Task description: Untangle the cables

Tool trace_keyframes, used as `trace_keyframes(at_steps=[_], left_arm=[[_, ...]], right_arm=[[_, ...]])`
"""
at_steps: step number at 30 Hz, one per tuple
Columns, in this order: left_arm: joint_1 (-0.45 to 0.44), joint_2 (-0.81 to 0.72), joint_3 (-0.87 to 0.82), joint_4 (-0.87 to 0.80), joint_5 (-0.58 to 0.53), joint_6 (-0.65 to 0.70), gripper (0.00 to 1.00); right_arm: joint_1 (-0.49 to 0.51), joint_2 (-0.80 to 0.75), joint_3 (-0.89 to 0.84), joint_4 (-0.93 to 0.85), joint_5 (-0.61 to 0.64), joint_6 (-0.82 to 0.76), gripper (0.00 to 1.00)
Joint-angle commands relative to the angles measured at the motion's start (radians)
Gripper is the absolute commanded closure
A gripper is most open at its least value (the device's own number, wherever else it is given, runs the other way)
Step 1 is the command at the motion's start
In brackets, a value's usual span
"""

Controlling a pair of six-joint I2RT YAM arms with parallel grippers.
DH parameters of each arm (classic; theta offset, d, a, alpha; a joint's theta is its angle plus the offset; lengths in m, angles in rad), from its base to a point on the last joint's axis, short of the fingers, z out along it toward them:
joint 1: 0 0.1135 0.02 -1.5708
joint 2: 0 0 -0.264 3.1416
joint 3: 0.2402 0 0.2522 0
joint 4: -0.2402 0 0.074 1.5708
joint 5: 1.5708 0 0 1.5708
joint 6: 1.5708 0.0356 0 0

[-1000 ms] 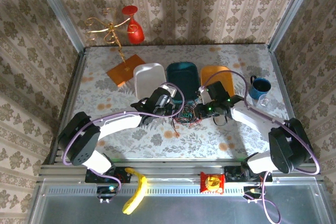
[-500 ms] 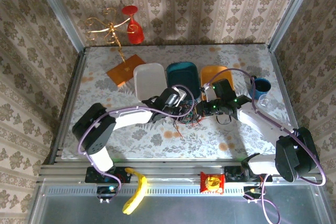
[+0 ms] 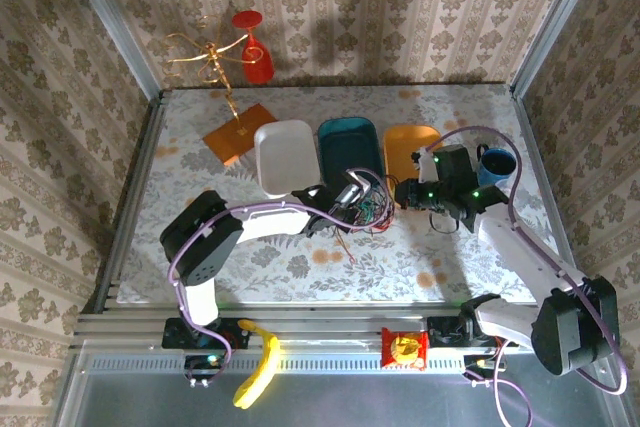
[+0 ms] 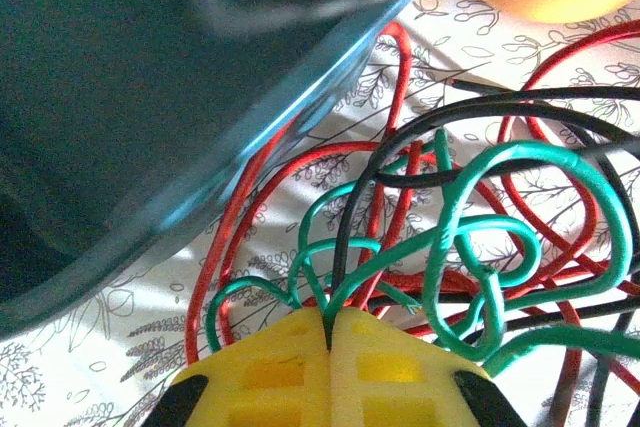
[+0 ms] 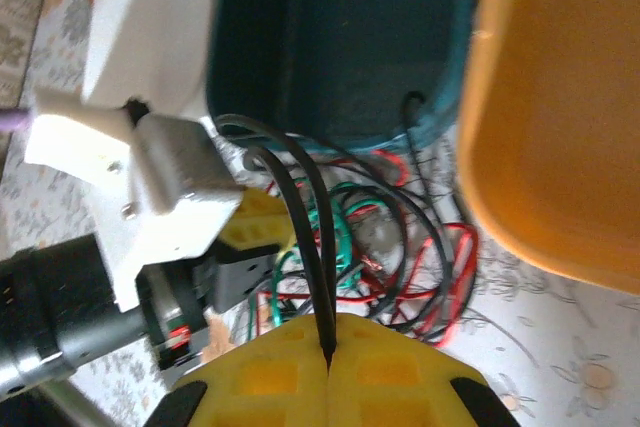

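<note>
At the centre of the top view, the cables (image 3: 372,209) lie knotted on the bench (image 3: 300,267). On their left, the left gripper (image 4: 330,322) has its jaws closed on a green cable (image 4: 545,155) and a black cable (image 5: 322,307). On their right, the right gripper (image 5: 328,352) has its jaws closed on black strands. The teal tray (image 3: 345,147) crowds the upper side, so I judge there is more free room toward the lower frame.

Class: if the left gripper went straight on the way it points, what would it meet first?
The left gripper would first meet the tangled cables it grips; beyond them, probably the bench top, though depth is unclear.
</note>
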Motion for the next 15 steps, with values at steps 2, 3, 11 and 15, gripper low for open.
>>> trace_keyframes(at_steps=[2, 3, 11, 15], left_arm=[[0.030, -0.081, -0.056, -0.045, -0.001, -0.033, 1.00], [0.035, -0.094, -0.063, -0.048, 0.008, -0.040, 1.00], [0.066, -0.175, -0.111, -0.064, 0.038, -0.069, 1.00], [0.062, -0.174, -0.108, -0.048, 0.053, -0.061, 1.00]], right_arm=[[-0.053, -0.047, -0.002, -0.047, 0.072, 0.039, 1.00], [-0.061, -0.052, -0.002, -0.052, 0.080, 0.041, 1.00], [-0.099, -0.078, -0.017, -0.084, 0.156, 0.056, 1.00], [-0.093, -0.080, -0.045, -0.060, 0.043, 0.044, 1.00]])
